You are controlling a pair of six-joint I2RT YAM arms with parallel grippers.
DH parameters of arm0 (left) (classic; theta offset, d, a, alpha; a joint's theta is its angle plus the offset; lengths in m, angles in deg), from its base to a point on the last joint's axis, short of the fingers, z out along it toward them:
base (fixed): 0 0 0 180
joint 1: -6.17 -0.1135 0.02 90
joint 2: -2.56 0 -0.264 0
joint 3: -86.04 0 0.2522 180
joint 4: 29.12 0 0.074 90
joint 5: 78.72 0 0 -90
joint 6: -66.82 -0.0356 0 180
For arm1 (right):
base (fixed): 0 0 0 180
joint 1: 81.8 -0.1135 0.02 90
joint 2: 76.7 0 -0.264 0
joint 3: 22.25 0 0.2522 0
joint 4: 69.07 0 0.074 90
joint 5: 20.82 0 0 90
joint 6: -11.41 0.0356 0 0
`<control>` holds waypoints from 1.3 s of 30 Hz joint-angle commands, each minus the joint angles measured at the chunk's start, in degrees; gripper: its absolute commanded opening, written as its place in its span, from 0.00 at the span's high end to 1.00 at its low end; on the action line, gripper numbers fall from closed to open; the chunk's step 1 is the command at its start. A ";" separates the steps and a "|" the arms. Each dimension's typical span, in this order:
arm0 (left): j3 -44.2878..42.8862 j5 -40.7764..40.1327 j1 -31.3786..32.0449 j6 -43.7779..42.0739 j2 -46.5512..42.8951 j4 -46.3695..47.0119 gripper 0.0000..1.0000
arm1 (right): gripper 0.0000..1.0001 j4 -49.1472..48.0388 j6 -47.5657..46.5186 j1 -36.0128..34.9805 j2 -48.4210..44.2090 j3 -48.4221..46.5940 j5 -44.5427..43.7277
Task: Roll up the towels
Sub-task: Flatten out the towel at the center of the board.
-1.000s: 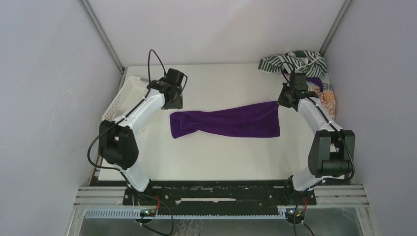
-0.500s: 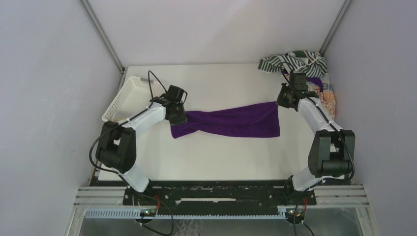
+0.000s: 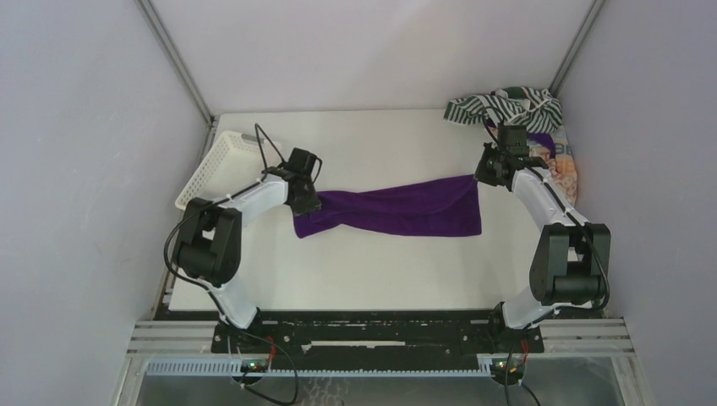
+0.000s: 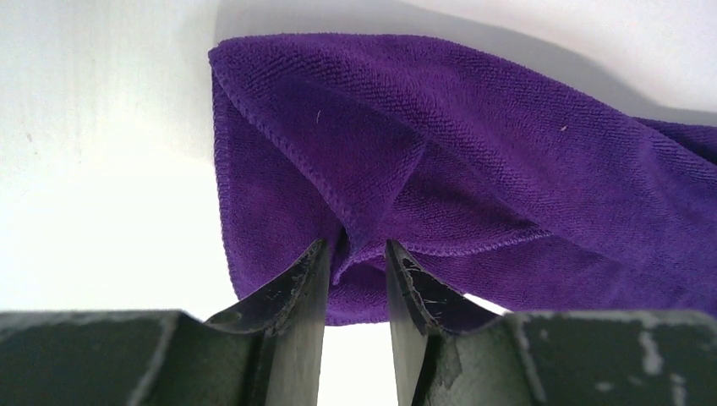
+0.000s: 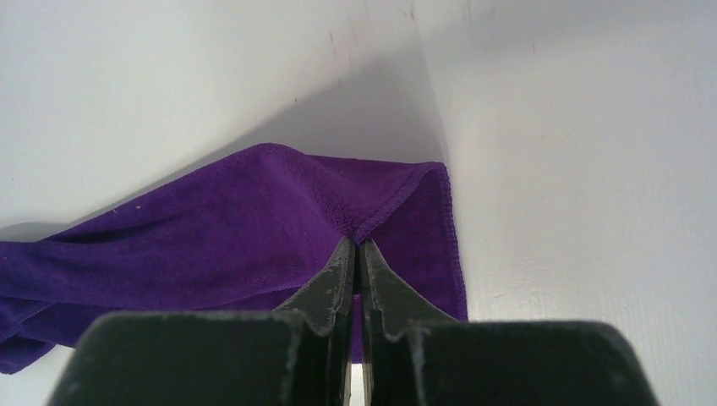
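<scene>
Purple towel (image 4: 507,169) corner seemingly pinched in right hand.

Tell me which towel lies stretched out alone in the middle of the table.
The purple towel. The striped towel and the patterned towel are heaped together in the far right corner instead.
</scene>
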 commanded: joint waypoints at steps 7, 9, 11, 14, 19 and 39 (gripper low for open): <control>-2.64 3.37 -0.27 0.54 -0.38 3.08 0.90 | 1.00 -2.07 0.03 0.34 -0.77 -0.04 0.25; -3.38 4.40 -0.60 0.37 -2.27 2.75 0.99 | 1.00 -2.37 0.32 0.89 -1.55 -0.03 0.46; -4.69 6.43 -1.61 0.05 -4.48 1.67 1.00 | 1.00 -3.15 0.88 1.94 -2.76 -0.03 1.26; -8.04 10.18 -4.64 -0.57 -9.11 -0.44 1.00 | 1.00 -3.46 2.36 4.85 -4.99 -1.27 3.56; -19.06 15.83 -10.18 -4.10 -15.18 -7.52 1.00 | 1.00 -2.89 4.93 10.70 -9.13 -5.39 9.76; -10.73 28.52 -14.62 -6.97 -46.06 -16.00 1.00 | 1.00 8.54 7.43 16.80 -44.32 -1.25 10.55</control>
